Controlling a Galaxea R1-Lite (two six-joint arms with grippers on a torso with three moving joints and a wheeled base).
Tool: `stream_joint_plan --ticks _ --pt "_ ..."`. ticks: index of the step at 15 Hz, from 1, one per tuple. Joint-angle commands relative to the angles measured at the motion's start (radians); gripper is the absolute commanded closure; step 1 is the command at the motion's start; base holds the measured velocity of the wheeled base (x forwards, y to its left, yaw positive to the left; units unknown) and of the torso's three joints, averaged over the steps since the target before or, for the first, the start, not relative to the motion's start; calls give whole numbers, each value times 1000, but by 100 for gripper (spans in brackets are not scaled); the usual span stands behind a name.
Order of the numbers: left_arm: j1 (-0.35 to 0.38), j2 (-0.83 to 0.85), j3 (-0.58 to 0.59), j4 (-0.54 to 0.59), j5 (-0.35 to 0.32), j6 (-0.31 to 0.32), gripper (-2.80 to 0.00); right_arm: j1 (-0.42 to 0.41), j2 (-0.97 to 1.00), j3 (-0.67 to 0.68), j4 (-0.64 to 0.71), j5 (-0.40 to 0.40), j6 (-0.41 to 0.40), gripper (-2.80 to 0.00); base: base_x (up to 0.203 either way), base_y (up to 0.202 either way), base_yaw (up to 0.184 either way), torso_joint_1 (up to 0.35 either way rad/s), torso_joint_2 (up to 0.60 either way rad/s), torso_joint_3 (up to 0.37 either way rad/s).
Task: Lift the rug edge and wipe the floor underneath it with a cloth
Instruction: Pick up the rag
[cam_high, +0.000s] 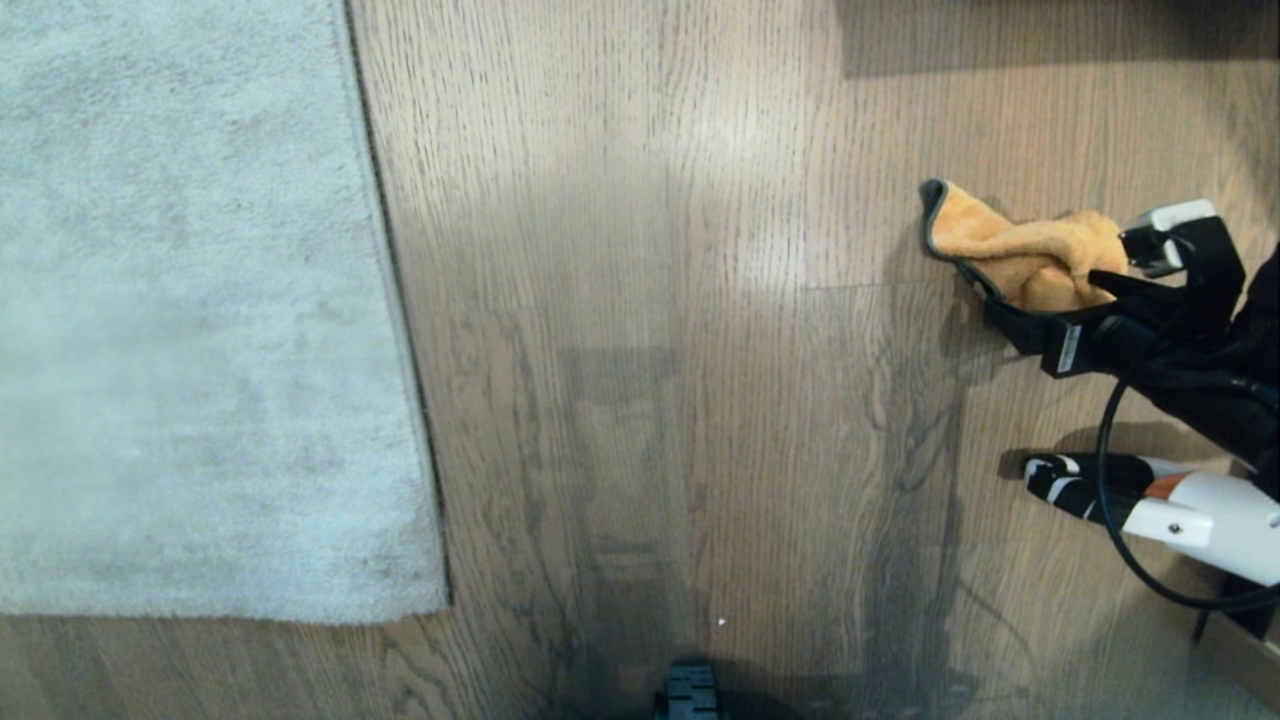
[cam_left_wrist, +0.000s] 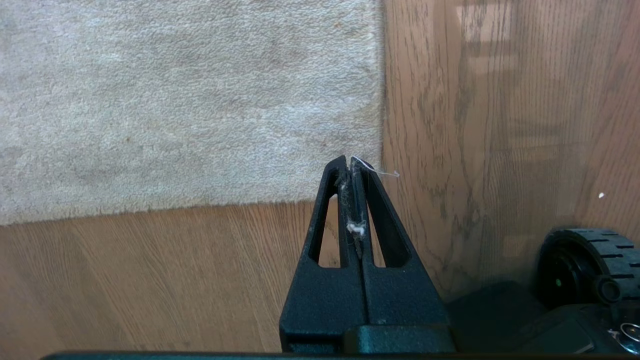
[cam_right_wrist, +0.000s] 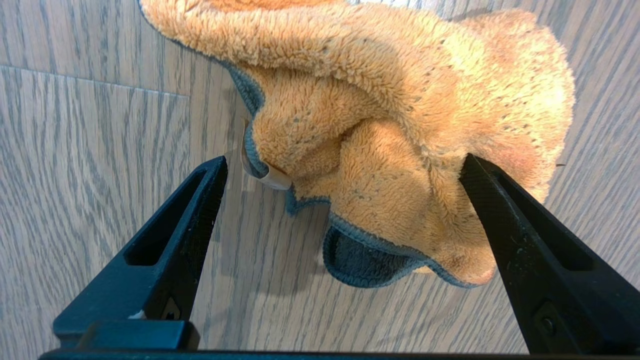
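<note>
Head view: you see the right gripper (cam_high: 1085, 275) at the right side, above the grey-brown wood-grain plank floor (cam_high: 680, 300). The crumpled orange-tan fuzzy microfibre cloth with dark edge trim (cam_high: 1020, 255) lies on the floor directly at its fingertips. The straight border and corner of the pale grey short-pile rug, the rug edge (cam_high: 400, 320), lies flat, well apart from this gripper on the far left. No container is in view.

Left wrist view: you see the left gripper (cam_left_wrist: 350, 162) with both black fingers (cam_left_wrist: 330, 210) pressed together, empty except for a few pale fibres caught between them. The rug edge (cam_left_wrist: 382, 100) and its corner lie flat on the floor (cam_left_wrist: 500, 125) just past the fingertips.

Right wrist view: you see the right gripper (cam_right_wrist: 342, 165) with its jaws spread wide. The cloth (cam_right_wrist: 390, 115) sits between and just beyond the fingertips; one finger (cam_right_wrist: 520, 240) touches the cloth's folded side, the other stands apart over the bare floor (cam_right_wrist: 90, 125). The cloth is not clamped.
</note>
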Motion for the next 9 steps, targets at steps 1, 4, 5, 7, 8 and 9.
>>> stream_joint_plan --ticks 1,4,5,7,8,9 --pt "0 0 0 -1 0 1 0 1 0 3 -7 0 -1 -280 0 0 0 0 0 0" --pt "0 0 0 -1 0 1 0 1 0 9 -10 0 -3 -280 0 0 0 0 0 0" --pt "0 0 0 -1 0 1 0 1 -1 10 -9 0 -3 0 0 0 0 0 0 0" --pt "0 0 0 -1 0 1 0 1 -3 10 -6 0 -3 0 0 0 0 0 0 0" --pt "0 0 0 -1 0 1 0 1 -5 10 -5 0 -3 0 0 0 0 0 0 0" --pt "0 0 0 -1 0 1 0 1 -5 12 -6 0 -3 0 0 0 0 0 0 0"
